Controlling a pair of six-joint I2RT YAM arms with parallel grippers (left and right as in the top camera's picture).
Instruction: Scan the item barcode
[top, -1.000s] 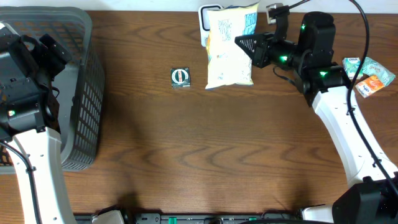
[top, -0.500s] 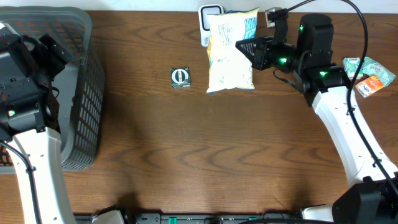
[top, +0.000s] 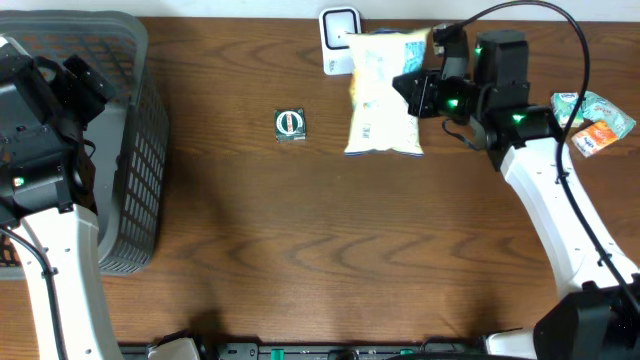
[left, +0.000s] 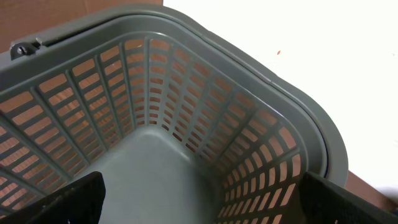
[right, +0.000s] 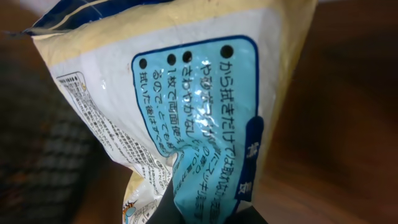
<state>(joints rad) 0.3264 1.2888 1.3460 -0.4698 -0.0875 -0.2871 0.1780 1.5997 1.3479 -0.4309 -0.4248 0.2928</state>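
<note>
Right end effector (top: 408, 90), clamped shut on a bag (top: 380, 105), holds it beside the scanner (top: 339, 35). The bag is moving away from the scanner; next, it must be set down.

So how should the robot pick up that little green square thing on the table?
Probably from straight above, pinching two opposite edges of the little green packet. It lies flat on the table, so it has no tall side to grab, and bare wood lies all round it, the snack bag well apart, leaving room to close in.
</note>
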